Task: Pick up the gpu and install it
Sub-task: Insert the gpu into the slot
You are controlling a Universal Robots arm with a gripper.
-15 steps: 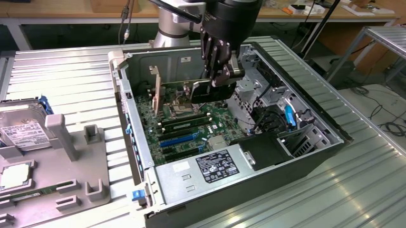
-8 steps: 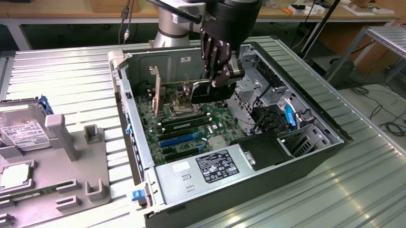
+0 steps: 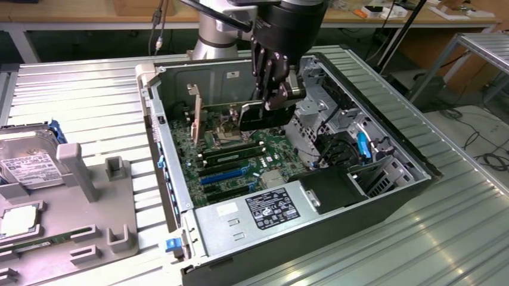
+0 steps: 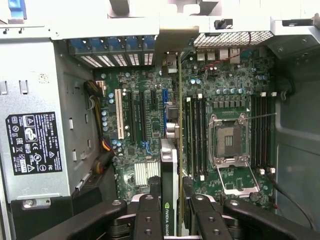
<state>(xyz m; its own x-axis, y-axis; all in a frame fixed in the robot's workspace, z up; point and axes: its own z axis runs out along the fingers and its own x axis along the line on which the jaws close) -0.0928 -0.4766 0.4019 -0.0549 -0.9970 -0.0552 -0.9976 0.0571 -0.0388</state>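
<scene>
gripper (image 3: 277, 98): pinched the gpu (image 3: 261, 118) by its top edge | gpu: stood on edge between the gripper's fingers, hanging just under it | under the gripper: green board (image 3: 275, 143) inside the open computer case (image 3: 374, 211)

The gpu (image 4: 169, 165), seen edge-on, ran off the wrist view's edge between the fingers of the gripper (image 4: 170, 192), which covered its near end. In the exterior view the arm (image 3: 219, 27) and the hard drive (image 3: 28, 161) were cut by the edges, and the power supply label (image 3: 270, 207) was too small to read.
</scene>
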